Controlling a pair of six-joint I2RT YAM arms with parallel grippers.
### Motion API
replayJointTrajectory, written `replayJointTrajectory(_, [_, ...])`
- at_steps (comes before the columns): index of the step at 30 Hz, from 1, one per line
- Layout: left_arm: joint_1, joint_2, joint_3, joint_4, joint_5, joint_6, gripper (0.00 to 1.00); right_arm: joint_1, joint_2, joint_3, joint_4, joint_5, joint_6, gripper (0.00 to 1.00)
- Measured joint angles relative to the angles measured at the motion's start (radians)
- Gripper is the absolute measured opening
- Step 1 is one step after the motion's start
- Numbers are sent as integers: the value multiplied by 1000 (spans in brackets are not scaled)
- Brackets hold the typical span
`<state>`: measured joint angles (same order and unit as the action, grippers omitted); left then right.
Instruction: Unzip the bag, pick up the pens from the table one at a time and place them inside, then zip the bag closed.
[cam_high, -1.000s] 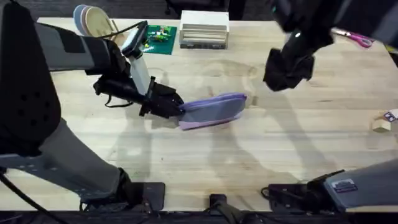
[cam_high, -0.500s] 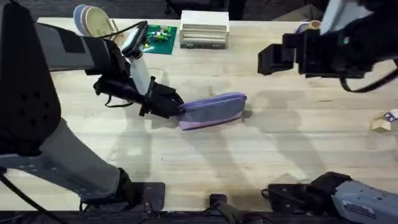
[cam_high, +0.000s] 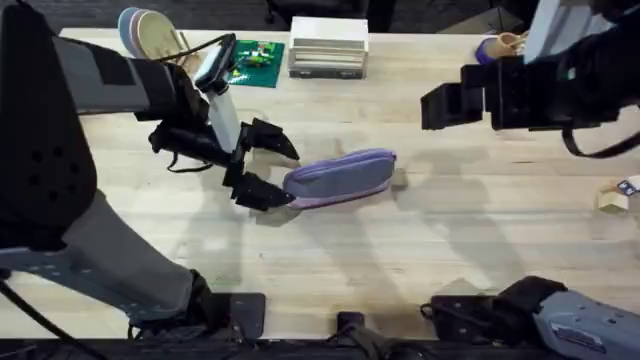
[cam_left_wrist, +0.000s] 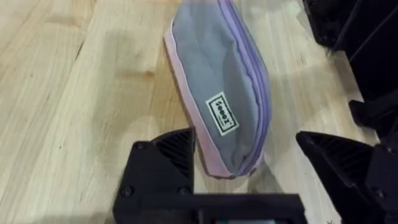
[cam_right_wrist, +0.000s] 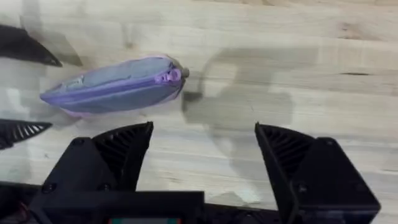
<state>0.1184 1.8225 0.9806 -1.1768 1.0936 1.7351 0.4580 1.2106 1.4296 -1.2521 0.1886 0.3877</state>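
**benchrat:** anything readable in these?

**yamfan:** barely. The bag (cam_left_wrist: 219, 93) has a small white patch (cam_left_wrist: 222, 114) sewn on its grey side, black border, one short word in dark letters. Looks like five or six characters but I can't make them out, so no brand from me.

**benchrat:** what about the green thing at the table's far edge?

**yamfan:** the green thing is a building plate with small toy bricks on it, no print I can make out. There's also a printed label on the right arm, too small to read.

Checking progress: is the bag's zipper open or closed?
Closed: the bag shows an unbroken purple zipper line, with the pull at its end.
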Motion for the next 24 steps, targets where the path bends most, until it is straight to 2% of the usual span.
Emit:
replayJointTrajectory(7, [0, -10, 23, -1, -27, 0, 996, 0, -1, 0, -6, 0, -82, 998])
replayJointTrajectory(11, [0, -109, 74, -13, -84, -14, 996, 0, -21, 0, -6, 2, -125, 998])
replayJointTrajectory(14, [0, -208, 114, -20, -136, -64, 996, 0, -47, 0, -6, 3, -154, 998])
replayJointTrajectory(15, [0, -428, 157, -24, -265, -268, 995, 0, -86, 0, -7, 3, -180, 998])
replayJointTrajectory(17, [0, -492, 166, -26, -305, -360, 995, 0, -93, 0, -7, 3, -180, 998])
replayJointTrajectory(18, [0, -611, 187, -29, -413, -599, 995, 0, -104, 0, -8, 4, -184, 997])
replayJointTrajectory(20, [0, -673, 197, -31, -477, -736, 996, 0, -105, 0, -8, 5, -186, 997])
replayJointTrajectory(24, [0, -779, 200, -38, -567, -951, 996, 0, -105, 0, -8, 6, -187, 998])
